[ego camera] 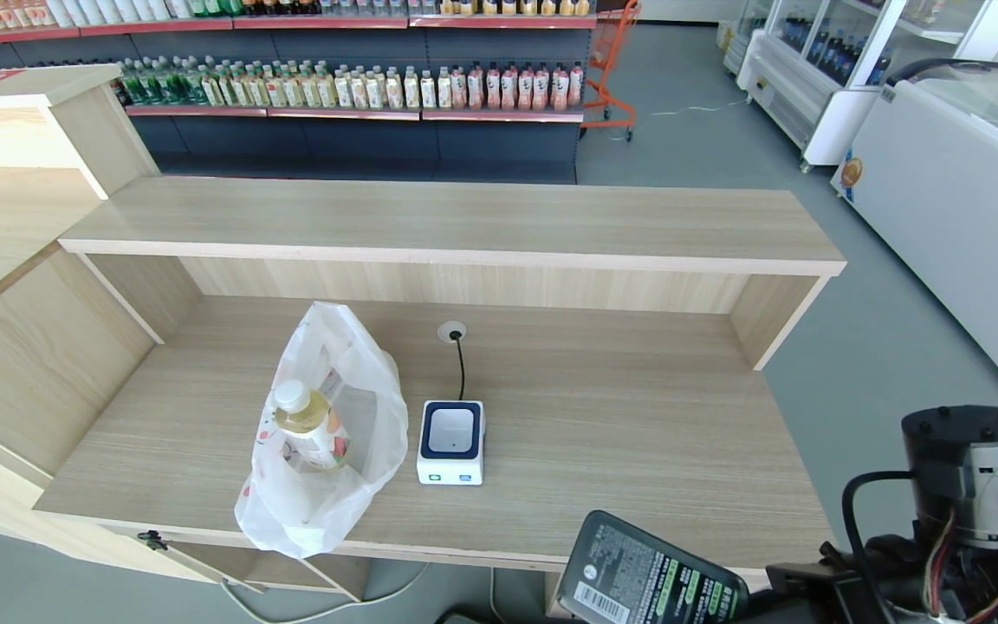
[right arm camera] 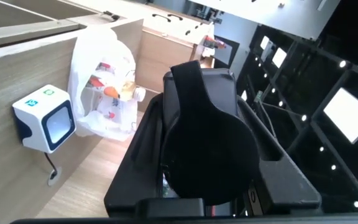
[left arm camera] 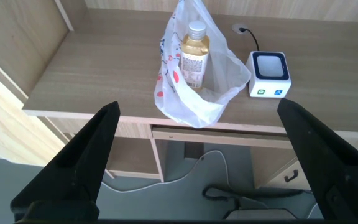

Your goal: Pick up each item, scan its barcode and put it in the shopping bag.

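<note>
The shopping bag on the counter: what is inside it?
One bottle with a white cap stands upright inside the shopping bag. The crumpled plastic covers the bag's bottom, so any smaller items there cannot be seen.

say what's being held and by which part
The right gripper holds a dark pouch by the end away from its barcode; the left gripper is empty.

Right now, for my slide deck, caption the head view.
Drink bottle in shopping bag beside scanner; right gripper holds black barcoded packet.

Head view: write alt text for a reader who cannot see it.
A white shopping bag holding a bottle stands on a wooden counter beside a small scanner. At the near right, a dark packet is held barcode-up.
</note>
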You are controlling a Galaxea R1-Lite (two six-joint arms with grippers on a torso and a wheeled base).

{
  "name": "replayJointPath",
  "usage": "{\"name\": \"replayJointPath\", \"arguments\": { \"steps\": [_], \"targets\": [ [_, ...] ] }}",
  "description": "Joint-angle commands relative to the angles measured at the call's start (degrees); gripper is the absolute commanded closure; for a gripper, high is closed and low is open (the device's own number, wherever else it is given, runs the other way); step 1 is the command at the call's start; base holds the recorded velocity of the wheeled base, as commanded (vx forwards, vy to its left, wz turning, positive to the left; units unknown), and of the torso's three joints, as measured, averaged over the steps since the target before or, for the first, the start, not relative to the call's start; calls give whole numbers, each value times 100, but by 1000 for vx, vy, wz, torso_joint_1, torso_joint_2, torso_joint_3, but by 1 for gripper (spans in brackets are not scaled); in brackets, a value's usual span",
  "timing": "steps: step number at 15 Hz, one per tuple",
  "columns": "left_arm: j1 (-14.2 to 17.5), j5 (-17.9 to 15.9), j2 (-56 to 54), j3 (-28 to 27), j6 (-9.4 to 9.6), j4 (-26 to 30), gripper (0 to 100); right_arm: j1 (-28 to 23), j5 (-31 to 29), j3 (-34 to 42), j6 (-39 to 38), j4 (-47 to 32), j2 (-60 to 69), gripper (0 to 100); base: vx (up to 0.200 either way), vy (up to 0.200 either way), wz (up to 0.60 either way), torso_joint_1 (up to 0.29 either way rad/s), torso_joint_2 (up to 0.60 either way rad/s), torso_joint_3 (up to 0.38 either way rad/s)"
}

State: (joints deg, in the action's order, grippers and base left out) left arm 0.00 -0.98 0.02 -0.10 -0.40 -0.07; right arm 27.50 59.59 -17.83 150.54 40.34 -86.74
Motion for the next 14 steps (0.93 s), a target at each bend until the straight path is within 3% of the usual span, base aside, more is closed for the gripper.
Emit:
{"name": "replayJointPath", "arguments": {
  "steps": [1,3,4,7,8,9,10,14],
  "targets": [
    [0,1,-2,1,-4,-1,0,1,0,8,-7,0,-1,100,0,0,0,0,0,0],
    [0,1,-2,1,-4,-1,0,1,0,-1,-122,0,60,100,0,0,0,0,0,0],
    [0,1,-2,1,-4,-1,0,-8,0,-45,-535,-88,122,100,0,0,0,0,0,0],
    [0,1,-2,1,5,-1,0,-351,-53,-282,-2943,-167,456,100,0,0,0,0,0,0],
    [0,1,-2,1,5,-1,0,-957,-140,-343,-3822,-158,676,100,0,0,0,0,0,0],
    [0,1,-2,1,-4,-1,0,-1238,-167,-361,-4094,-158,746,100,0,0,0,0,0,0],
    [0,1,-2,1,-4,-1,0,-1933,-167,-379,-5272,-334,851,100,0,0,0,0,0,0],
    [0,1,-2,1,5,-1,0,-2170,-202,-572,-8673,-281,895,100,0,0,0,0,0,0]
  ]
}}
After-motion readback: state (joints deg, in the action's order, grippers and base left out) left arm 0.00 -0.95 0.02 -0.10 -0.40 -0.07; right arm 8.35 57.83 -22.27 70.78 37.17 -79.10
